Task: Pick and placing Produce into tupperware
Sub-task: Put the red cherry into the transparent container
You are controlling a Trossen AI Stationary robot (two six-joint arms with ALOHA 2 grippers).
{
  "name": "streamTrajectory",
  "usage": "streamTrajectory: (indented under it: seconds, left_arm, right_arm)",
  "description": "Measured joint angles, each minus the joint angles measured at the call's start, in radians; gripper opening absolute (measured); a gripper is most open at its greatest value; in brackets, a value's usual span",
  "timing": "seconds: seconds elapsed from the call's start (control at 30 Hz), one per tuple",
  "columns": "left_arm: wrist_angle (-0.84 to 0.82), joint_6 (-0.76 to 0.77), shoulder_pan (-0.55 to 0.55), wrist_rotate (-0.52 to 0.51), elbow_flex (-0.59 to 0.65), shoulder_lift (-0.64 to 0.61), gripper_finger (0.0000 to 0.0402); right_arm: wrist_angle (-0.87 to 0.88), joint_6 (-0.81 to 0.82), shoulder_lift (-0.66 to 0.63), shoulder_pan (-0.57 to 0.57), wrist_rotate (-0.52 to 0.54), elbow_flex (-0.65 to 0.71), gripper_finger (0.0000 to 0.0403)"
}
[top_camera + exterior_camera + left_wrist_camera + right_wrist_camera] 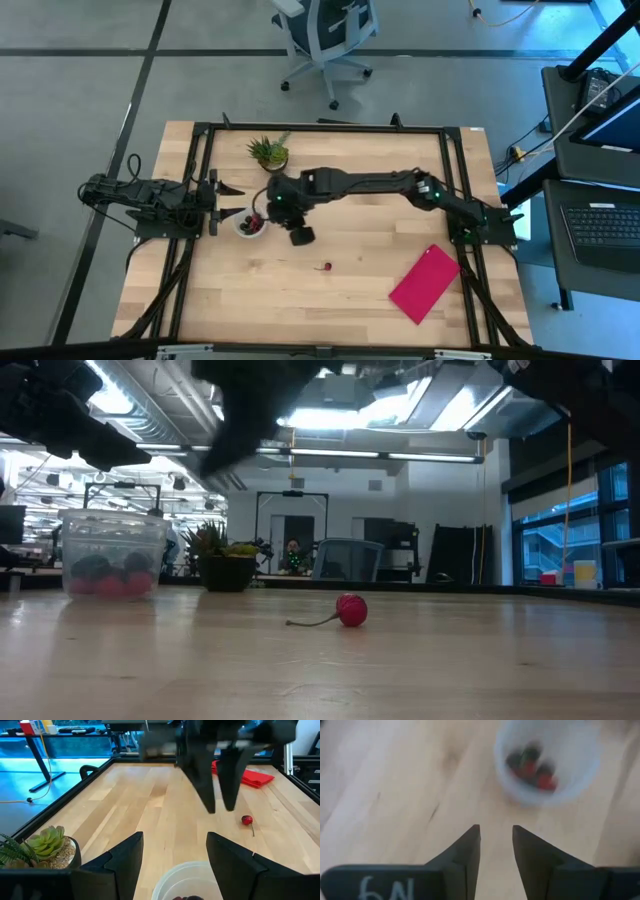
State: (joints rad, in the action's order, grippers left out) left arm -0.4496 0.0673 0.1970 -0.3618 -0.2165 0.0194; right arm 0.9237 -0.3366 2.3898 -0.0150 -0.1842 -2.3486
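Tupperware [251, 224]: on worktop [330, 290], holding red and dark produce [532, 767]. One stray berry [327, 267] lies apart. Left gripper [232, 201]: fingers apart, flanking tupperware. Right gripper [496, 851]: fingers slightly apart, empty, above worktop beside tupperware.

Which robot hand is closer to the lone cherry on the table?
The right. The right gripper hangs a short way from the cherry, empty, just past the cup. The left gripper waits open on the cup's far side.
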Motion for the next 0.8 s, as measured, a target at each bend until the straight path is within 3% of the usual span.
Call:
streamTrajectory:
  seconds: [0.1,0.3,0.57,0.8]
  left_arm:
    - [0.0,0.0,0.0,0.0,0.0,0.0,0.0212]
    - [0.0,0.001,0.0,0.0,0.0,0.0,0.0212]
    - [0.0,0.002,0.0,0.001,0.0,0.0,0.0212]
    - [-0.005,0.009,0.0,0.042,0.0,0.0,0.0212]
  right_arm:
    - [0.116,0.02,-0.004,-0.021,0.027,0.003,0.0116]
    - [0.372,0.103,-0.009,-0.097,0.209,0.004,0.009]
    - [0.413,0.187,-0.009,-0.197,0.213,0.016,0.0034]
    - [0.422,0.233,-0.009,-0.241,0.22,0.017,0.0008]
